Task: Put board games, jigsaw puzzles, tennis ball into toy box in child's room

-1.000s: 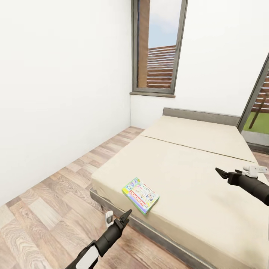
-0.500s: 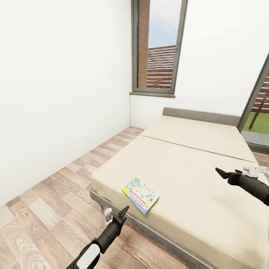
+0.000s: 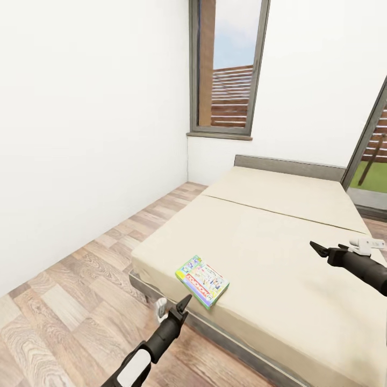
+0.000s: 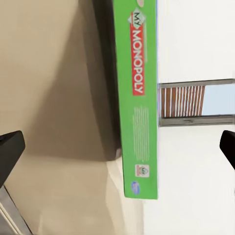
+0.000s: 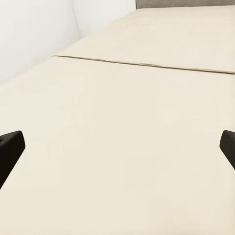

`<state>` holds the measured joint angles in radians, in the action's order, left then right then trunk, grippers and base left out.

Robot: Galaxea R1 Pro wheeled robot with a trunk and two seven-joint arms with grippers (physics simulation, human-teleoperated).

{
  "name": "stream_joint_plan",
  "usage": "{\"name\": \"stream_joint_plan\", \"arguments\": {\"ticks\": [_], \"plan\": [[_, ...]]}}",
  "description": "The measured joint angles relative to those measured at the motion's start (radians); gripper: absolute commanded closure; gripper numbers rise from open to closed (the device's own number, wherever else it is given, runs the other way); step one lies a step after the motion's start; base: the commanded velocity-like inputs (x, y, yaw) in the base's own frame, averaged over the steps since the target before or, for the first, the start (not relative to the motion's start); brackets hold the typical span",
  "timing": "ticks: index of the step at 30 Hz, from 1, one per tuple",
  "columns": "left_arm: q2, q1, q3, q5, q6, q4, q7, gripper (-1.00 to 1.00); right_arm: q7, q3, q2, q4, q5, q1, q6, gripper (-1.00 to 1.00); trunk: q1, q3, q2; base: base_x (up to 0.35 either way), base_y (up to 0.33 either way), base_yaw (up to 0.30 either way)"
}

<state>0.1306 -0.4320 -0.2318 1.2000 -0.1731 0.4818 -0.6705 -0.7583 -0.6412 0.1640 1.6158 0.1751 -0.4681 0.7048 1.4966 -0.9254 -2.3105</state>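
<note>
Green board game [image 3: 202, 280] lies on bed [image 3: 279, 252] near corner; left gripper [image 3: 173, 310] just beside it, spread, empty; right gripper [image 3: 321, 250] spread over mattress.

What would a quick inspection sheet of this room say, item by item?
Surface: bed, beige mattress on a dark grey frame.
Job's things: one board game, green with red lettering, flat near the mattress edge.
Clutter: nothing seen.
End effectors: left end effector open, just short of the game box; right end effector open above bare mattress.
Cables: nothing seen.
Surroundings: white walls, wood plank floor, tall window.
</note>
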Motion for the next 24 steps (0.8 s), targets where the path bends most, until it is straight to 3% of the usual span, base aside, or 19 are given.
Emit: {"name": "stream_joint_plan", "arguments": {"ticks": [24], "plan": [[0.002,0.000,-0.007,0.000,-0.008,0.026,-0.003,-1.00,0.002,0.000,0.000,0.000,0.000,0.000,-0.001,-1.00,0.000,0.000,0.000,0.000,0.000,-0.091]]}}
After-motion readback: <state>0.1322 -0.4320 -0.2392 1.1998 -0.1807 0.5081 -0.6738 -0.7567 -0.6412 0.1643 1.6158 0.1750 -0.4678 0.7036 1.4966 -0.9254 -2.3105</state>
